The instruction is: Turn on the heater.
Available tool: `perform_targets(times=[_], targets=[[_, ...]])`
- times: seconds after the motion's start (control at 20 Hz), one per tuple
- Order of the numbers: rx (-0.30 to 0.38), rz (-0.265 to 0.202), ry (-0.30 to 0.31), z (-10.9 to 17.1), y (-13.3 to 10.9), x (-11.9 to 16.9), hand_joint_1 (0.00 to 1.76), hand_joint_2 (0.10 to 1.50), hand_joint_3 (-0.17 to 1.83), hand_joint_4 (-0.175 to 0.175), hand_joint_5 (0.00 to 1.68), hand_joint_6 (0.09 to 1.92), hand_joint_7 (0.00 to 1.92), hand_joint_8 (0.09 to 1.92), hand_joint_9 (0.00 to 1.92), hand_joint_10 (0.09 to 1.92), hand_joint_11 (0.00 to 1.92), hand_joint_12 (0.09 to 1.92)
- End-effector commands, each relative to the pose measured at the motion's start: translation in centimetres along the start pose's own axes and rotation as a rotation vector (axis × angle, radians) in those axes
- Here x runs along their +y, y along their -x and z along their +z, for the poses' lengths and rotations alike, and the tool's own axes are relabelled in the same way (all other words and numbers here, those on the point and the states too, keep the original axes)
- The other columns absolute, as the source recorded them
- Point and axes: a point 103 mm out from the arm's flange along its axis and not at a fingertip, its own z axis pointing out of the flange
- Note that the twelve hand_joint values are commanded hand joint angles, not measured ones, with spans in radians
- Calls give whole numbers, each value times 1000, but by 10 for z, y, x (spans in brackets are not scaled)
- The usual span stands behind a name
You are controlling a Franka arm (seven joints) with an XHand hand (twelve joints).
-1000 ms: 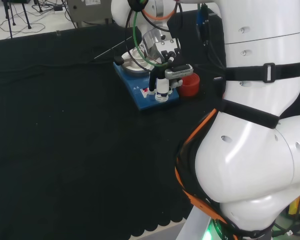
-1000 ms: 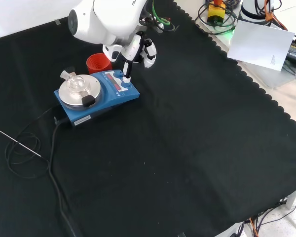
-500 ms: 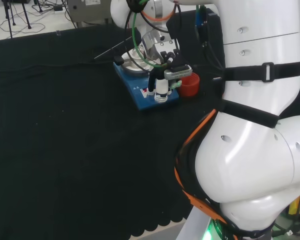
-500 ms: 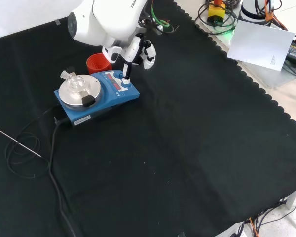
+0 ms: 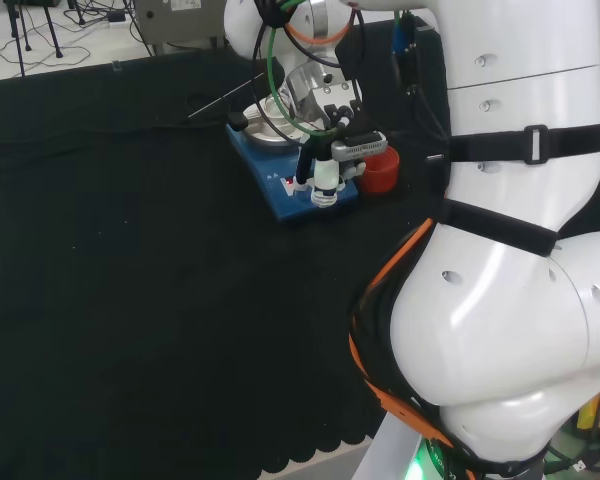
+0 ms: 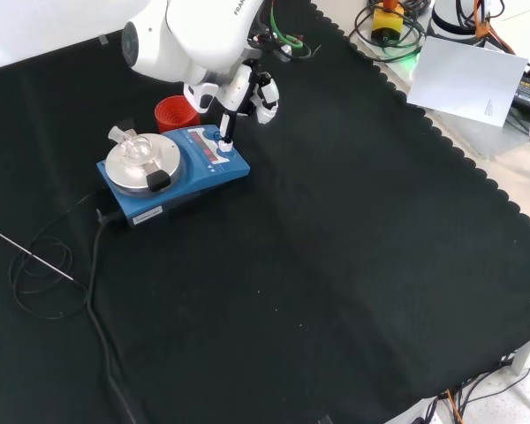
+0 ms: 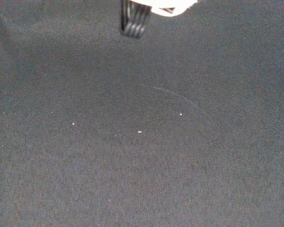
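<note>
The heater (image 6: 234,166) is a blue box with a round silver plate; a small clear glass flask (image 6: 134,145) stands on the plate. In the head view the heater (image 5: 272,187) lies left of the arm's links. My hand (image 6: 249,88) hangs over the heater's control end. One straight black finger (image 6: 224,125) points down and its tip meets the front panel beside a knob. From the head view, the hand (image 5: 330,125) has its fingers (image 5: 325,183) pointing down onto the panel. It holds nothing. In the wrist view there is black cloth and a white part of the hand (image 7: 173,6).
A red ribbed cup (image 6: 174,112) stands right behind the heater, close to the hand. The heater's black cable (image 6: 93,291) runs forward over the cloth, with a thin metal rod (image 6: 26,252) lying across its loops. White paper (image 6: 473,75) lies beyond the cloth's scalloped edge.
The hand has stayed almost still over the heater's panel. Its finger stays down at the panel. The heater and flask have not moved.
</note>
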Motion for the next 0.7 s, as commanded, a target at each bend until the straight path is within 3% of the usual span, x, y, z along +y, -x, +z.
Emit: perform_targets(times=[0.05, 0.4, 0.7], targets=[[17, -8, 11, -1, 6, -5, 1413, 764, 983, -24, 264, 87, 1625, 1298, 1804, 1358, 1767, 1489], [30, -14, 73, -29, 7, -37, 1413, 763, 984, -24, 265, 87, 1625, 1299, 1804, 1359, 1767, 1489], [39, -5, 96, -36, 14, -47, 1414, 762, 986, -25, 268, 87, 1625, 1299, 1804, 1359, 1766, 1489]])
